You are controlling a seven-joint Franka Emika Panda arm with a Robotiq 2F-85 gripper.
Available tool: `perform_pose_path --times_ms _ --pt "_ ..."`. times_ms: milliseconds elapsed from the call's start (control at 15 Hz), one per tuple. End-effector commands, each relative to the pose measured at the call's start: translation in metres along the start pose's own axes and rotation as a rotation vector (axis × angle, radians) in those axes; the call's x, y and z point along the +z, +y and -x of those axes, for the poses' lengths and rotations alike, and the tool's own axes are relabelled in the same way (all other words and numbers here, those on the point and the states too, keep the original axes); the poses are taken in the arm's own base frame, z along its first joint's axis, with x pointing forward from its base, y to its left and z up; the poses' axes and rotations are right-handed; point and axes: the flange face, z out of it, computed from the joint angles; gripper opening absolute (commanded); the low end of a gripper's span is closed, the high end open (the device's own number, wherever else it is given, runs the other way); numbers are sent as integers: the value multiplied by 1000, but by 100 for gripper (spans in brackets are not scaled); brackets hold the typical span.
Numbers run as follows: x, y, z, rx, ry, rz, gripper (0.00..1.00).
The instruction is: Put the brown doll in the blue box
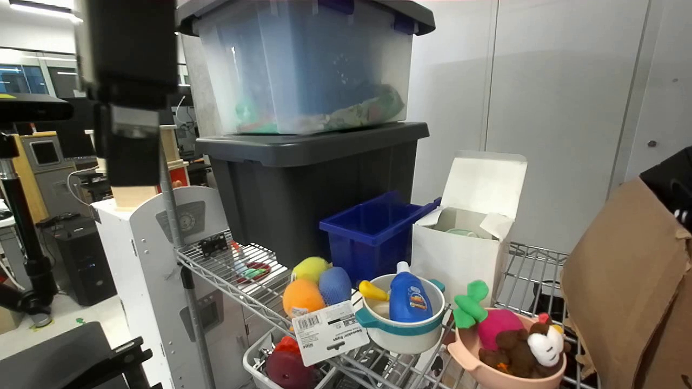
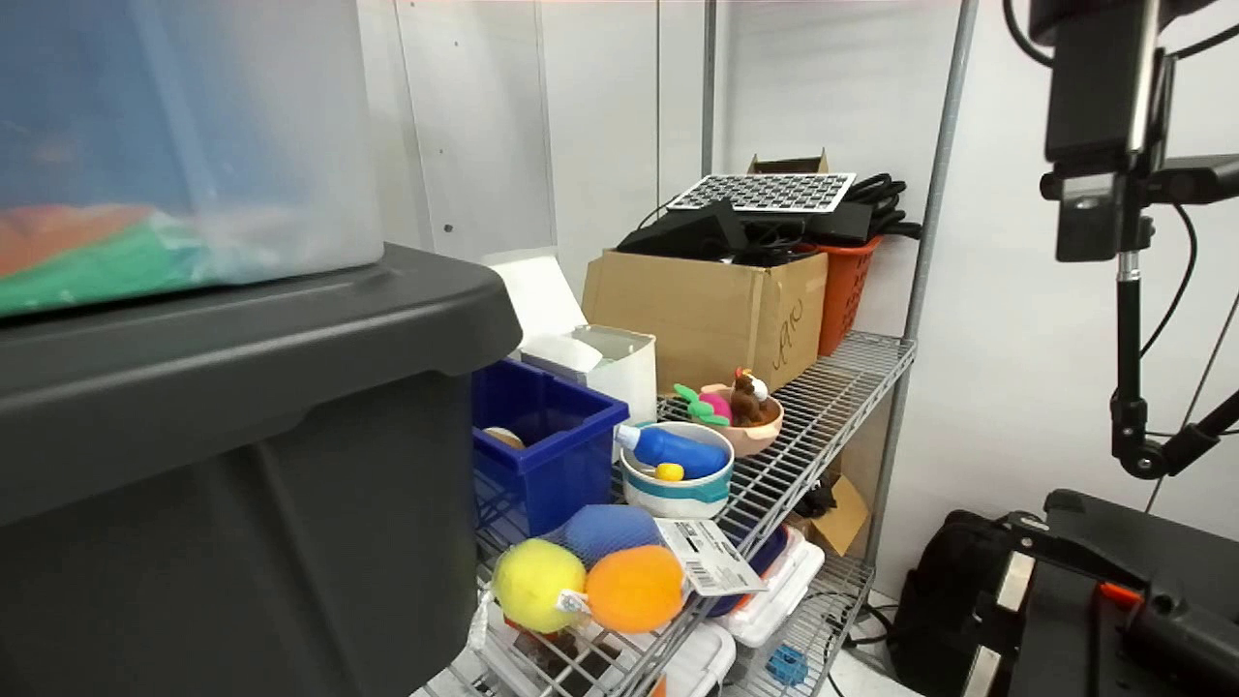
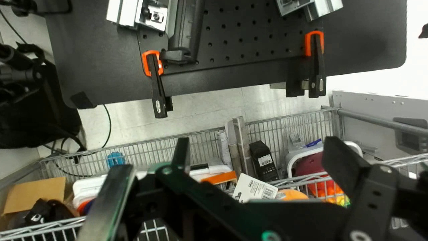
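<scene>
The brown doll [image 1: 519, 354], dark brown with a white head patch, lies in a peach bowl [image 1: 465, 356] against a magenta plush. It also shows in an exterior view [image 2: 747, 399]. The blue box [image 1: 367, 254] stands on the wire shelf beside the dark grey tote. It also shows in an exterior view [image 2: 557, 474], with a pale round thing inside. My gripper [image 3: 259, 149] is open and empty, its fingers wide apart. It hangs in front of the shelf, away from doll and box, side-on in both exterior views [image 1: 132, 156] [image 2: 1089, 223]. Doll and box are out of the wrist view.
A white box [image 1: 459, 254] stands beside the blue box. A white-teal pot [image 1: 403, 324] with a blue bottle and a net of coloured balls [image 1: 308, 294] are in front. Grey tote [image 1: 313, 200] and brown carton [image 1: 621, 286] flank the shelf. A black table [image 3: 234, 73] faces it.
</scene>
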Motion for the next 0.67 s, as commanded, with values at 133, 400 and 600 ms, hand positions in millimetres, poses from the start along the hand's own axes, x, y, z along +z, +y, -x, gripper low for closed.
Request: perform_pose_path --times_ms 133,400,600 --pt "6 -10 -40 -117 37 14 100" --pt "3 -3 -60 -215 96 6 100" --pt "4 3 -75 -270 149 23 100"
